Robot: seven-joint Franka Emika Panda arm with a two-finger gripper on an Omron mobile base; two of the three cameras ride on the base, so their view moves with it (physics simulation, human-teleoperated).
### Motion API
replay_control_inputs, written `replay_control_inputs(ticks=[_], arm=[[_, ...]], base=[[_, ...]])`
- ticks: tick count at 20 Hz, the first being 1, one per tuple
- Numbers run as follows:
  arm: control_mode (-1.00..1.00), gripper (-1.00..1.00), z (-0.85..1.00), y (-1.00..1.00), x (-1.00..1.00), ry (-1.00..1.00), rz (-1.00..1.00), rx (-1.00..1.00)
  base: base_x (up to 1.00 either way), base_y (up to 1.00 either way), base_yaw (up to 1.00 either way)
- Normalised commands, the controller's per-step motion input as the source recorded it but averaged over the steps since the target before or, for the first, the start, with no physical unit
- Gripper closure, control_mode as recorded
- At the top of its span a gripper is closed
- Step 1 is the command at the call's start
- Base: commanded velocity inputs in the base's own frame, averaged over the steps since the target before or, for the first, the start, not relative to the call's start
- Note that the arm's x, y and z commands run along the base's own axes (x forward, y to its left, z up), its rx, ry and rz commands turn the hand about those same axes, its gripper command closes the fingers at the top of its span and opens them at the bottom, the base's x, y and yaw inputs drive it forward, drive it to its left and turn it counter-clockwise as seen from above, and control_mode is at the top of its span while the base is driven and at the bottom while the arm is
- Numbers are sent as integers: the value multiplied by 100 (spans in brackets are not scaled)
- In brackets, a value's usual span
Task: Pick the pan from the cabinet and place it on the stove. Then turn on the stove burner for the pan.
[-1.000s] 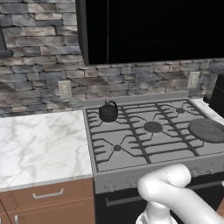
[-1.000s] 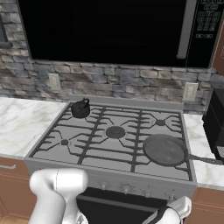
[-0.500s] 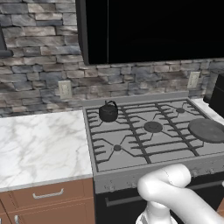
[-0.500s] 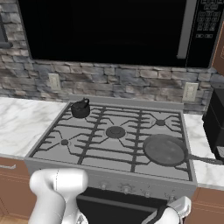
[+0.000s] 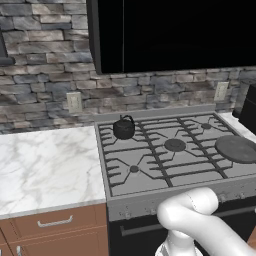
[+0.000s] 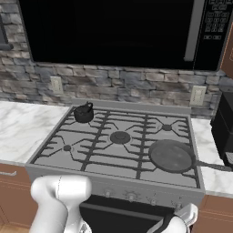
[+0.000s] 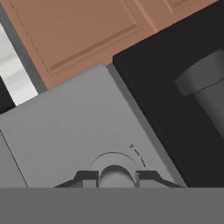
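The dark-grey pan lies flat on the front right burner of the grey stove, its handle pointing right over the counter. In the left base view the pan rests at the right edge of the stove. My gripper is down at the stove's front panel, shut on a round grey knob, one fingertip on each side. A sliver of the reddish-brown cabinet shows at the upper right.
A small black kettle stands on the back left burner. A black microwave hangs above the stove. A dark appliance stands on the right counter. White marble counter stretches left, above a brown drawer.
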Motion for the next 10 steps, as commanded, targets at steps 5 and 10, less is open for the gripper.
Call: replay_control_inputs(ticks=[5,10], arm=[[-100,100,11,-17,-26,0,0,-15],[-100,100,7,-13,-27,0,0,-15]], base=[[0,0,0],[0,0,0]])
